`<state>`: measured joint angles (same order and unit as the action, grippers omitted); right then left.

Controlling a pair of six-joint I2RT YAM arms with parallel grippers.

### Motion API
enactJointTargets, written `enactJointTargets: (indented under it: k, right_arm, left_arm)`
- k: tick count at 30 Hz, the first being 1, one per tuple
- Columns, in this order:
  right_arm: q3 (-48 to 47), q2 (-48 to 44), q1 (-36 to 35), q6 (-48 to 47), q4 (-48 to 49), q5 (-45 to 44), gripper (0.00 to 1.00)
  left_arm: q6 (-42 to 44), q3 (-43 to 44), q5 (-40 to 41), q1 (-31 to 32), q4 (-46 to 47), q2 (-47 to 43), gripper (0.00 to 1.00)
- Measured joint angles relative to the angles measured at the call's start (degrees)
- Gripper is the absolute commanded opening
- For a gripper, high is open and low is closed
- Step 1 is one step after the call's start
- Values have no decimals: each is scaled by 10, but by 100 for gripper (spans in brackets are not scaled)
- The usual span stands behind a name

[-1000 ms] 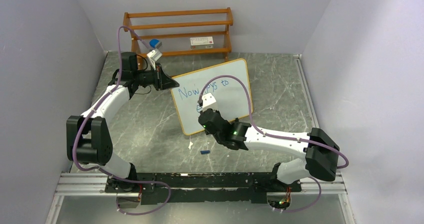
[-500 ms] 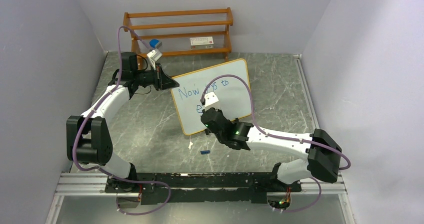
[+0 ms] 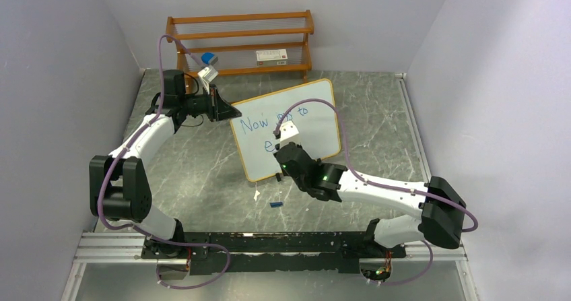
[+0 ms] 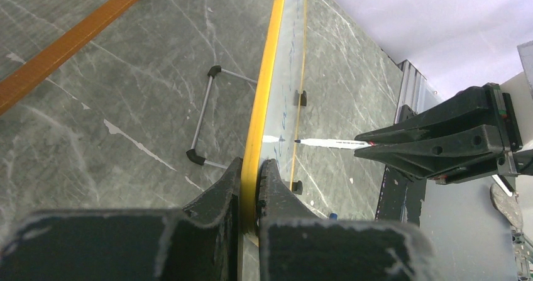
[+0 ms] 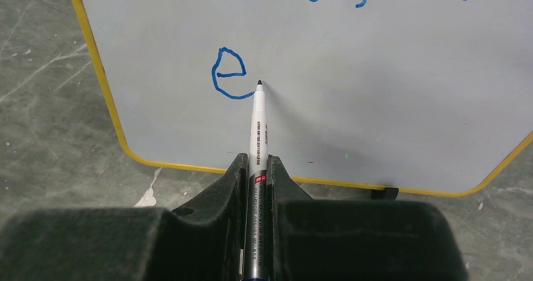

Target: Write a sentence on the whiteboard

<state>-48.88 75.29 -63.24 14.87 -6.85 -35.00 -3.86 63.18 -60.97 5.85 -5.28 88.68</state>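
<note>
Top external view shows the whiteboard (image 3: 316, 129) standing on the grey table (image 3: 377, 112), near the middle, with its white face turned toward the two arms. The brown shelf rack (image 3: 239, 42) is well behind it, by the back wall. The left gripper (image 3: 225, 109) is at the board's left edge. In the left wrist view its two fingers are pressed together on the yellow frame (image 4: 267, 73), so this hand is holding the board steady. The right gripper (image 3: 279, 150) is in front of the board, low down. In the right wrist view it is squeezed tight on a thin marker (image 5: 258, 124) that sticks out toward the board. The sentence (image 3: 254, 123) is in blue. Its top row starts with "Now" and ends with "to", and the arm hides the middle. The second row has just one round "e" (image 5: 229, 73) so far. The marker tip sits just to the right of that "e". I cannot tell if the tip is touching the board or just off it. I think the job is partly done and the step in hand is writing the first word of the second row. The next move is the next letter, right beside the "e". For that the tip should press softly on the board and draw small lines, and the left hand must not let go, or the board could slide or tip back.
</note>
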Motion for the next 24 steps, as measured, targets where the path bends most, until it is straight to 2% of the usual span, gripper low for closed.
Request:
enactJointTargets:
  k: [24]
  right_arm:
    - [-1,7,9,-15,35,4,0]
  left_arm:
    - [0,0,0,0,-1,0,5]
